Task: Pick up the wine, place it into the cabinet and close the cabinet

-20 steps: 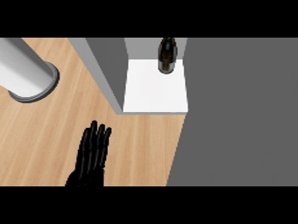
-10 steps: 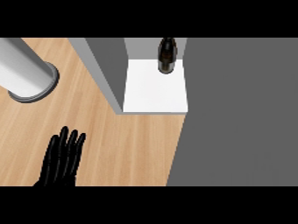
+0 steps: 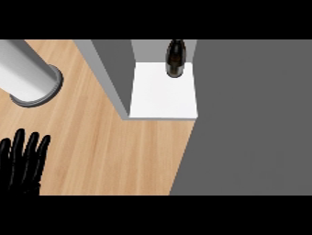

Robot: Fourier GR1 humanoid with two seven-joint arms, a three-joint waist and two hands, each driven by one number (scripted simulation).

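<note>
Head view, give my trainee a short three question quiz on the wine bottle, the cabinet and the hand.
1. True or false: the dark glass wine bottle stands on the white shelf inside the grey cabinet.
2. Where does the black left hand show? A) lower left, over the wooden counter B) on the bottle C) inside the cabinet
3. Fill in: the hand's fingers are ___ and hold nothing.

Key: 1 true; 2 A; 3 straight.
</note>
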